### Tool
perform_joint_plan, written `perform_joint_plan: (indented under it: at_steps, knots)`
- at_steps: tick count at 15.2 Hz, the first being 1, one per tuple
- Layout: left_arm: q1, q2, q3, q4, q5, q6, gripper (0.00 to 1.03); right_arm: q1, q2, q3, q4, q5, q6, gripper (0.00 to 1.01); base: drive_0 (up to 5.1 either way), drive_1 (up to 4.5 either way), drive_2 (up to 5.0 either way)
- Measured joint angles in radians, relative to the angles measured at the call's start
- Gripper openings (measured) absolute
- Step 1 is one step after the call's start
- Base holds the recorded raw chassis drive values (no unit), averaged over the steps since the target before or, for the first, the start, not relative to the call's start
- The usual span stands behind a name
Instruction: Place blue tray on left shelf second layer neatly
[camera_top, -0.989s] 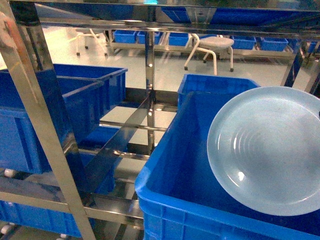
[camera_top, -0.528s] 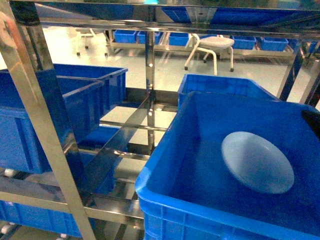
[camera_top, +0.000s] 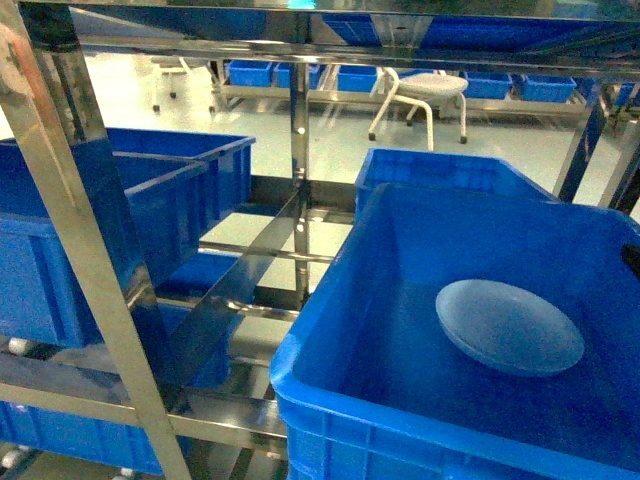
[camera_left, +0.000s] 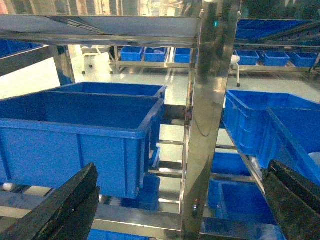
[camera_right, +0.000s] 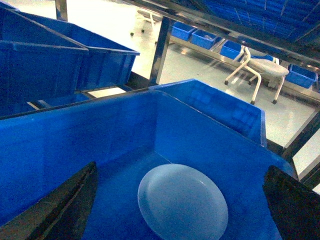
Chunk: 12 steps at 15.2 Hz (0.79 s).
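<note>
blue tray (camera_top: 510, 326): pale round dish lying flat on the floor of a deep dark-blue crate (camera_top: 340, 340) at the near right of the head view; it sits toward the right half of the crate floor, apart from the walls. The right wrist view (camera_right: 182, 200) shows it from above, inside the same crate.
left shelf second layer (camera_top: 240, 280): shiny steel crossbars and uprights of the rack; on its left side stand two dark-blue crates (camera_top: 150, 190), one behind the other. The tray is not on this tier's bars but in the right-hand crate.
left gripper (camera_left: 175, 210): only the two dark finger edges show at the lower corners of its wrist view, set wide apart with nothing between them, so the jaws are released. It faces a steel upright (camera_left: 210, 115) with the left crates (camera_left: 80, 130) beyond.
right gripper (camera_right: 180, 210): two dark fingers at the lower corners of its wrist view, spread wide, jaws released and holding nothing; it hangs above the crate, with the tray below and between the fingers, not touched.
background: white stool (camera_top: 425, 95) on a pale floor behind the rack, with a row of smaller blue bins (camera_top: 300, 73) on a low far rack.
</note>
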Motion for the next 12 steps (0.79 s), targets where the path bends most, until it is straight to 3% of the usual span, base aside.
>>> perform_joint_plan:
  at_steps: [7, 10, 12]
  knots:
    - [0.0, 0.0, 0.0, 0.0, 0.0, 0.0, 0.98, -0.047, -0.448, -0.057, -0.327, -0.042, 0.065, 0.98, 0.0, 0.0, 0.0]
    - [0.0, 0.0, 0.0, 0.0, 0.0, 0.0, 0.98, -0.037, -0.651, -0.098, -0.486, -0.035, 0.077, 0.98, 0.0, 0.0, 0.0]
    - [0.0, 0.0, 0.0, 0.0, 0.0, 0.0, 0.98, 0.0, -0.801, -0.12, -0.608, -0.018, 0.082, 0.98, 0.0, 0.0, 0.0]
